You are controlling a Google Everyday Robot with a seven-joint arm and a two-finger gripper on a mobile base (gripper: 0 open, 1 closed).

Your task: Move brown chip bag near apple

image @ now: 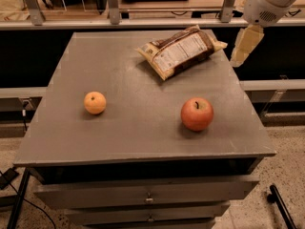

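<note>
On the grey metal desk (119, 142), the crinkly brown chip bag (181, 54) is laid at the back, apart from the round red-orange apple (197, 114); the cream gripper (238, 58) is held beside it, touching nothing, its opening not discernible.

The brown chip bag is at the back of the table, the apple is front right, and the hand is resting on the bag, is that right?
Not quite. The camera view shows the hand apart from the brown chip bag, hanging beside its right end, past the edge of the table. The rest is right.
</note>
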